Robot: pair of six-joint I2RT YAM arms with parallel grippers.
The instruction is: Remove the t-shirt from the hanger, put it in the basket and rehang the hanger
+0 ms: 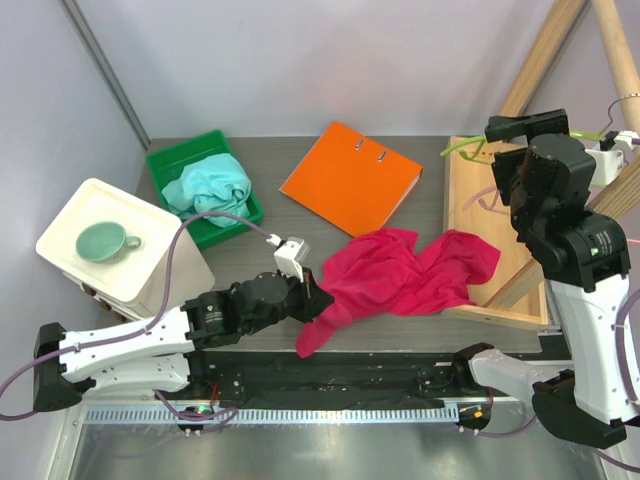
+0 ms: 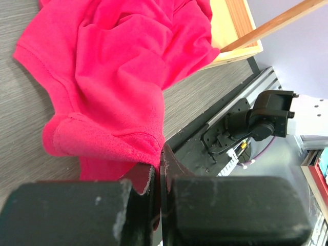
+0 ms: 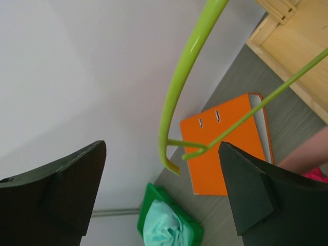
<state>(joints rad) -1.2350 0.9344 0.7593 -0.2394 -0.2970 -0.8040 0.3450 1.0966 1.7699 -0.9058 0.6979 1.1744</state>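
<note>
The red t-shirt (image 1: 400, 270) lies crumpled on the table, its right part draped over the wooden tray's edge. It is off the hanger. My left gripper (image 1: 318, 293) is shut on the shirt's near left hem, raised above the table; the left wrist view shows the shirt (image 2: 118, 77) pinched between the closed jaws of the gripper (image 2: 161, 169). The green hanger (image 1: 462, 146) is up at the back right. My right gripper (image 1: 505, 135) is raised beside it. In the right wrist view the hanger (image 3: 177, 92) shows between the wide-open jaws of the gripper (image 3: 162, 148), not clamped.
An orange binder (image 1: 350, 178) lies at the back middle. A green bin (image 1: 168, 165) with a teal cloth stands at the back left. A white box (image 1: 70, 215) bearing a green cup is at the left. A wooden tray (image 1: 500, 200) and rack posts (image 1: 545, 50) stand at the right.
</note>
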